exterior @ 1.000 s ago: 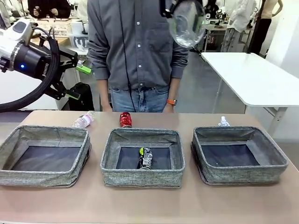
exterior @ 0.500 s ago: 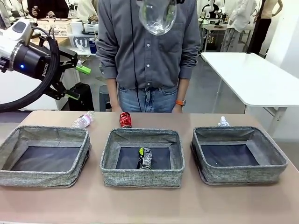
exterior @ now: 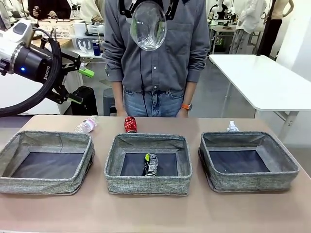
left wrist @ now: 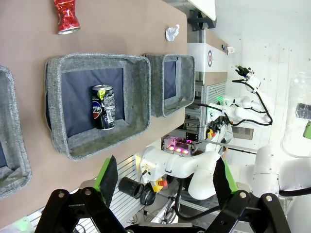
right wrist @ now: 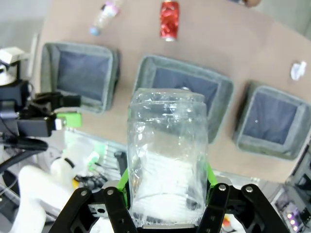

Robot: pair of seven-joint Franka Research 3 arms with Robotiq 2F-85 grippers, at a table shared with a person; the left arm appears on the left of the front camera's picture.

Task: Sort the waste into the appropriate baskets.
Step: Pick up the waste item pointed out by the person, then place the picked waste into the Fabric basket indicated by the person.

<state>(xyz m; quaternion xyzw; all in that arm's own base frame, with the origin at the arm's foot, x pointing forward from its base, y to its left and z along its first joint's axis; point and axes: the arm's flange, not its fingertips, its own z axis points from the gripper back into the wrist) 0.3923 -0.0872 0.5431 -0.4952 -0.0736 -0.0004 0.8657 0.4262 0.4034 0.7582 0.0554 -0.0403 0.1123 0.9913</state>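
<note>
High above the middle basket (exterior: 148,186), my right gripper (exterior: 148,8) is shut on a clear plastic bottle (exterior: 148,26). Its wrist view looks down past the bottle (right wrist: 167,155), held between the green pads (right wrist: 124,180), onto all three baskets. The middle basket (right wrist: 224,99) holds a dark can (exterior: 151,164). Behind the baskets lie a pink-labelled bottle (exterior: 86,125), a red can (exterior: 130,124) and a white paper wad (exterior: 233,126). My left gripper (exterior: 73,73) hangs open at the far left, raised above the table. In its own view the left gripper (left wrist: 165,177) holds nothing.
The left basket (exterior: 48,186) and right basket (exterior: 252,182) have nothing in them. A person in a grey shirt (exterior: 155,63) stands at the far edge of the table, right behind the raised bottle. A white table (exterior: 262,77) stands off to the right.
My right gripper has carried the clear bottle leftwards, from upper right to above the middle basket. The left arm has stayed still. The person has shifted slightly.
</note>
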